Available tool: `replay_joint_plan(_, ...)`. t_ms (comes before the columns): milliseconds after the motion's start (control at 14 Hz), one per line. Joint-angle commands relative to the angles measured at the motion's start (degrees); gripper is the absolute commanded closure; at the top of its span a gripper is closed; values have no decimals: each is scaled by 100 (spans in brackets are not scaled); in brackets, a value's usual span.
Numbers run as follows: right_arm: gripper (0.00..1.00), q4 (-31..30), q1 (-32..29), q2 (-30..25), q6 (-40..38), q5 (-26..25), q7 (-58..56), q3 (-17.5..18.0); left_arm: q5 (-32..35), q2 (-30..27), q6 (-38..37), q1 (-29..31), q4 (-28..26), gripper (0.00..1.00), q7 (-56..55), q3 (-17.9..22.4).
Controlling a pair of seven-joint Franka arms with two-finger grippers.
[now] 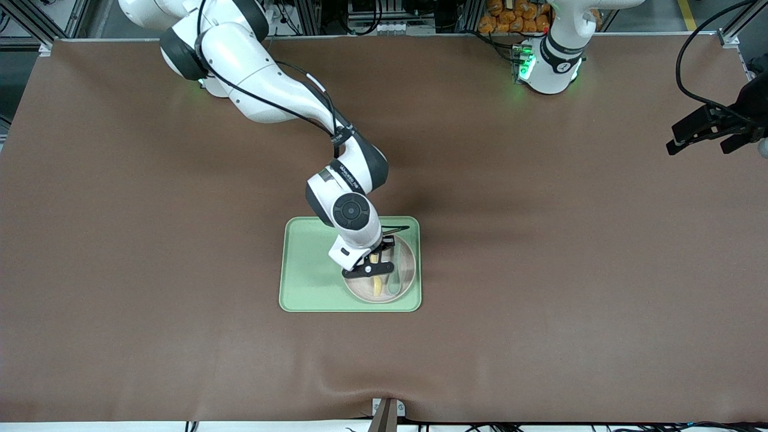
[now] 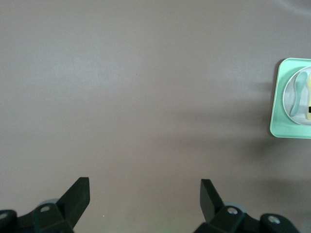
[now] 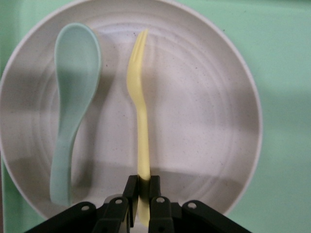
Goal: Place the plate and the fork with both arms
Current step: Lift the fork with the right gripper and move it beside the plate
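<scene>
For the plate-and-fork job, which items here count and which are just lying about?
Job items:
- plate, on the tray
- fork, over the plate, gripped by the right end effector
- left end effector, open, waiting over bare table

Lying about:
- spoon, on the plate beside the fork
- green tray

plate (image 1: 403,287): small, round, off-white with faint speckles and a shallow raised rim; sits flat on the green tray (image 1: 306,270), in the tray's corner toward the left arm's end and nearer the front camera. in the front view, plate lies at about 4 o'clock from the tray's centre.

fork (image 3: 138,107): slim, pale yellow plastic, short tines. handle end pinched between the fingers of the right gripper (image 3: 142,194); tines reach out over the plate's middle, level with the bowl of a grey-green spoon (image 3: 73,97) that lies in the plate just beside it. cannot tell whether the tines touch the plate.
</scene>
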Motion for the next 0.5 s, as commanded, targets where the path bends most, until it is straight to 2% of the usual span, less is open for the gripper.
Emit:
replay_joint_plan(0, 100, 159, -190, -237, -335, 112, 91, 28, 477, -307, 11, -84, -332, 0, -56, -163)
replay_joint_plan(71, 100, 159, -235, -281, -335, 156, 91, 28, 628, -316, -7, -84, -341, 0, -56, -277)
replay_joint_plan(427, 100, 115, -603, -439, -598, 227, -57, 28, 620, -430, 10, -75, -437, 0, -73, -304)
